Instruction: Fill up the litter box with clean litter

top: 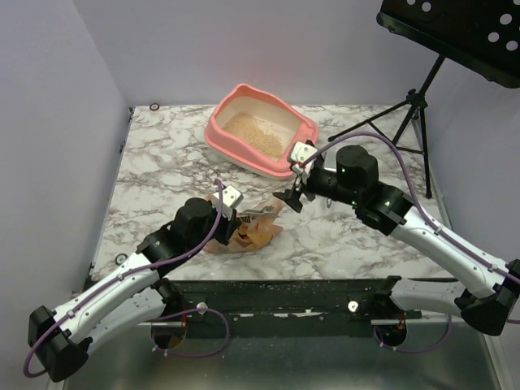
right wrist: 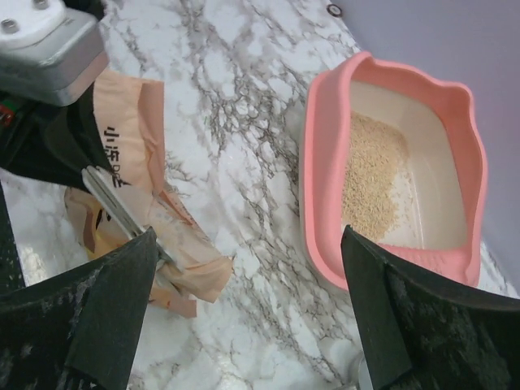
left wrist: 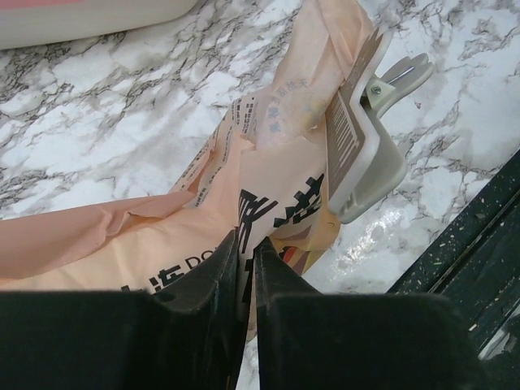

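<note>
The salmon-pink litter box (top: 218, 128) stands at the back of the table, with beige clean litter (top: 252, 133) spread on its cream floor; it also shows in the right wrist view (right wrist: 318, 179), litter (right wrist: 370, 175) inside. A peach paper litter bag (top: 258, 236) lies crumpled at the table's front, a white clip (left wrist: 370, 162) on its top. My left gripper (left wrist: 247, 248) is shut on the bag's edge (left wrist: 162, 236). My right gripper (right wrist: 248, 284) is wide open and empty, above the table between bag and box.
A black music stand (top: 455, 32) on a tripod stands at the back right, its legs reaching the table's right edge. A black rail (top: 284, 294) runs along the near table edge. Purple walls close the left and back.
</note>
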`<state>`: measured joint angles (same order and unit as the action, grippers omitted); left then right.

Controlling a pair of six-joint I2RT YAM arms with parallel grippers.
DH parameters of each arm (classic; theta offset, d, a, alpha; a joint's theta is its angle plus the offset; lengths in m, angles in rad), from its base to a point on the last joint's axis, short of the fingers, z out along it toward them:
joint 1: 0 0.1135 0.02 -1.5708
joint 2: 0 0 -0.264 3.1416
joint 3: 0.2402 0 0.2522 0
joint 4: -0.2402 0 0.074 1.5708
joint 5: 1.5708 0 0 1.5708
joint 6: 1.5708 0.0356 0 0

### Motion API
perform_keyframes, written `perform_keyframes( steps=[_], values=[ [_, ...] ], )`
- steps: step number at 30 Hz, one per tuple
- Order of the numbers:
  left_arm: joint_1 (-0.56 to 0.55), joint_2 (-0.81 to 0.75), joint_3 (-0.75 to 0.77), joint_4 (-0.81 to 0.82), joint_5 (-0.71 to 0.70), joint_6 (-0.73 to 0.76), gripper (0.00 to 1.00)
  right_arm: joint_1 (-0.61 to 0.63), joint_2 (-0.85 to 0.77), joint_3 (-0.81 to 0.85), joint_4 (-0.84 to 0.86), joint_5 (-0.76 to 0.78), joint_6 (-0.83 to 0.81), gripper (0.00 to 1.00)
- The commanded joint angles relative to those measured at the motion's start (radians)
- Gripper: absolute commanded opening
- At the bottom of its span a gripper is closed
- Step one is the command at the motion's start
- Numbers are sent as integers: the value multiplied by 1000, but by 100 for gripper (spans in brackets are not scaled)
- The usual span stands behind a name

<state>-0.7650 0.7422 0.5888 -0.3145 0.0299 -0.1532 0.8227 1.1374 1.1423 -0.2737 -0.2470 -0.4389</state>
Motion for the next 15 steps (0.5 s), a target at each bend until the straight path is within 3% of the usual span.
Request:
perform_keyframes(
  steps=[1,5,15],
  values=[
    [7,-7,42,92,-61,23,20,-4,39,39,-7,208,213,100],
    [7,23,77,72,-99,23,26,-7,111,118,-151,317,324,100],
    [9,135,299,-98,-249,86,41,-7,156,122,-128,597,581,100]
  ],
)
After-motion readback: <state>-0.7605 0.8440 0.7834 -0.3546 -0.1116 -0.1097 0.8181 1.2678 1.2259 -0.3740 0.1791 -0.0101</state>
